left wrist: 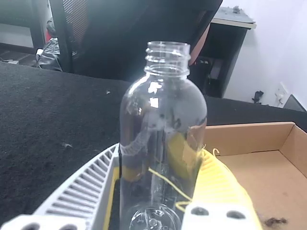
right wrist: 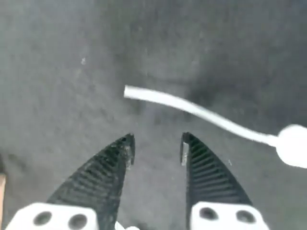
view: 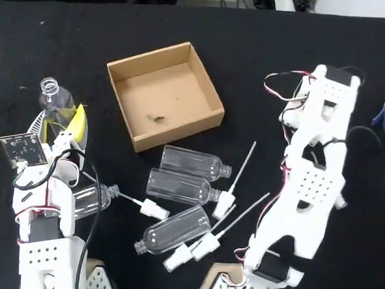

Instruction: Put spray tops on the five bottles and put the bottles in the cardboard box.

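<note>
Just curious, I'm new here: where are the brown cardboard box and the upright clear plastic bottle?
Brown cardboard box point(view: 170, 90): high view, bare floor.
Upright clear plastic bottle point(left wrist: 163, 129): left wrist view, body.

The bottle point(left wrist: 163, 143) is clear, glossy, smooth plastic. The cardboard box point(view: 180, 130) is matt brown paperboard. The table cover point(view: 265, 50) is matt black cloth, slightly fuzzy. The spray top point(right wrist: 292, 147) is smooth white plastic. The right gripper point(right wrist: 156, 148) has ribbed matt black plastic fingers point(right wrist: 103, 179)
</note>
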You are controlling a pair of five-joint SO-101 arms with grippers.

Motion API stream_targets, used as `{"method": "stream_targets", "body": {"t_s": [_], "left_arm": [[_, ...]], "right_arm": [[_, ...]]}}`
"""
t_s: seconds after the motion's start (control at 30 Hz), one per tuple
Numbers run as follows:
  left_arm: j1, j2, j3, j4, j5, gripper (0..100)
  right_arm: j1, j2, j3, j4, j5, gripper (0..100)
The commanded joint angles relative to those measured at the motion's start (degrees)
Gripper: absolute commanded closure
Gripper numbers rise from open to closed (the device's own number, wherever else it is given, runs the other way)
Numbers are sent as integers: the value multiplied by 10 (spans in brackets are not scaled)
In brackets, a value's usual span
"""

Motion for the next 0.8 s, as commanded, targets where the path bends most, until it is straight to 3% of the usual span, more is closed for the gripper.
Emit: {"method": "stream_targets", "body": {"t_s": [0.0, 0.4, 0.77], "left_arm": [[-1, -11, 14, -13, 1, 970], [-22, -11, 14, -14, 1, 970], [-22, -11, 14, -13, 1, 970]], "right_arm": [[4, -140, 77, 14, 35, 850], [128, -306, 355, -29, 230, 849], [258, -312, 433, -92, 338, 849]]}}
